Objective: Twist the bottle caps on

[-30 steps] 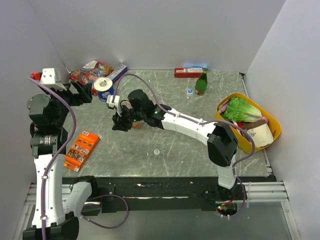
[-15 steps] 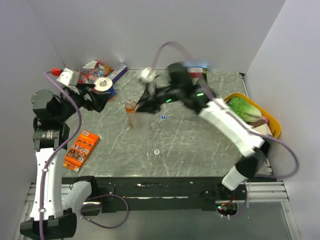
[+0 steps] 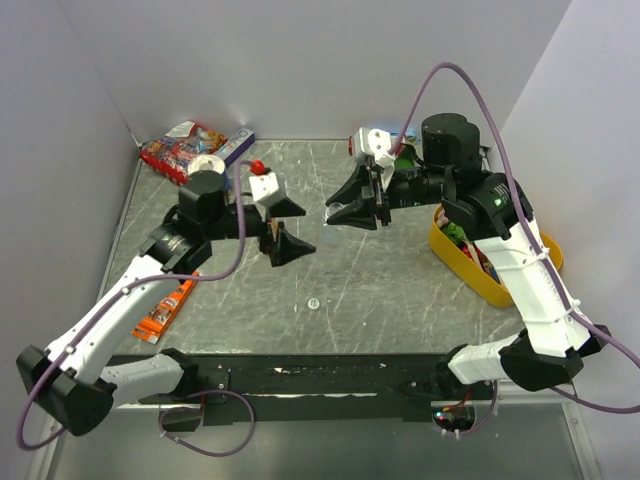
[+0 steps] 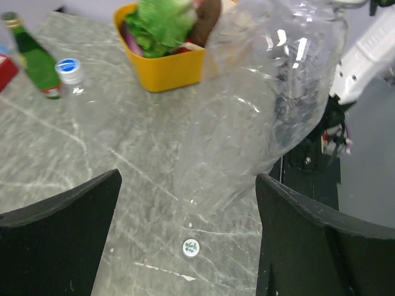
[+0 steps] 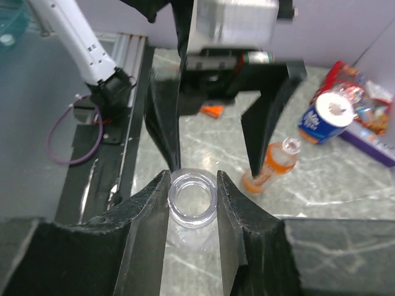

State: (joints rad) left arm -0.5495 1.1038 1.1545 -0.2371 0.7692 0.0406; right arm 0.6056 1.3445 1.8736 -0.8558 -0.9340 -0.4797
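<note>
— Looking at the right tool (image 5: 192, 185) first: what has it got?

— Its two black fingers are clenched on the neck of a clear bottle (image 4: 271, 105). That bottle is thin, crumpled, see-through plastic, and its mouth is a smooth open ring without a cap. It hangs above the counter (image 3: 400, 290), a grey, marbled, scratched slab.

— And the left tool (image 3: 303, 230)?

— Released, with its broad, black, wedge-shaped fingers spread wide. It faces the clear bottle, which fills the gap between them in the left wrist view.

— Where is the orange bottle (image 5: 274, 165)?

— Upright on the counter, close beside the left tool. It is small clear plastic holding orange drink, and its mouth is open too.

— How many caps?

— One that I can count. A round blue cap (image 4: 68, 65) with a pale rim sits just beside a green glass bottle (image 4: 34, 55) at the far side. A tiny flat white disc (image 4: 191, 248) lies alone near the middle of the counter.

— So four bottles?

— Yes: two clear, one orange, one green.

— Anything else?

— One glossy yellow basket (image 4: 163, 71) holding leafy lettuce (image 4: 160, 21). There is also one blue-and-white tape roll (image 5: 327, 114), one flat orange box (image 3: 165, 305) and some crinkly snack packets (image 3: 180, 148).
</note>
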